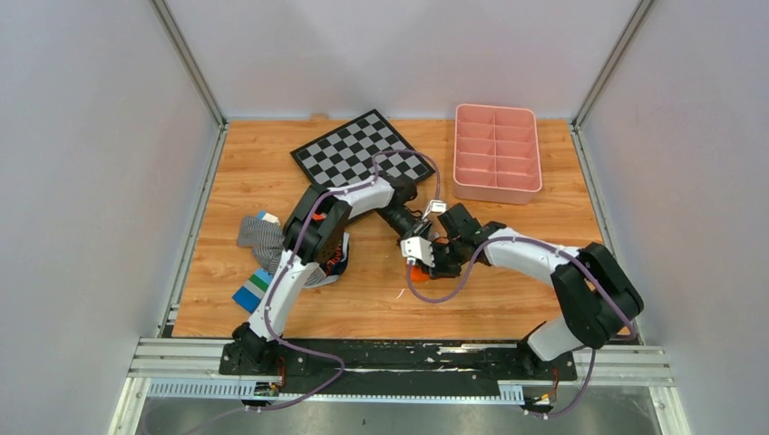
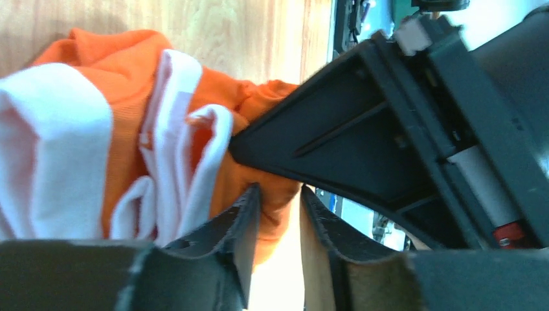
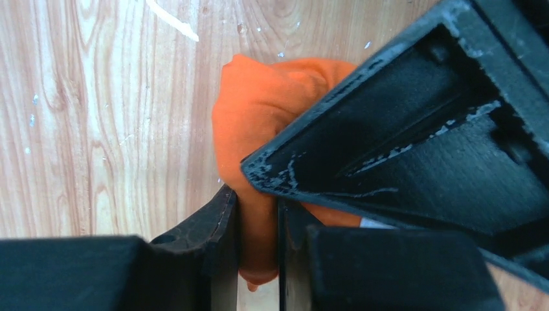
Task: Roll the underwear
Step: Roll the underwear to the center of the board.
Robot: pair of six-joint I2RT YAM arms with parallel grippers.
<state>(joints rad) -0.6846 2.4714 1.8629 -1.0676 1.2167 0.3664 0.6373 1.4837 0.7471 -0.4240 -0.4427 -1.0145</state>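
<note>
The orange underwear (image 1: 415, 273) lies bunched on the wooden table near its middle, mostly hidden under both grippers in the top view. In the left wrist view its orange folds (image 2: 217, 84) and white trim bands sit left of my fingers. My left gripper (image 2: 280, 194) is opening at an orange fold. In the right wrist view the bunched orange cloth (image 3: 259, 116) rests on the wood, and my right gripper (image 3: 257, 207) pinches a fold of it. The two grippers (image 1: 419, 249) (image 1: 435, 261) meet tip to tip over the cloth.
A checkered board (image 1: 363, 149) lies at the back centre. A pink compartment tray (image 1: 496, 151) stands at the back right. A grey-and-white striped garment (image 1: 261, 234) and blue cloth (image 1: 247, 294) lie at the left by the left arm. Walls enclose the table.
</note>
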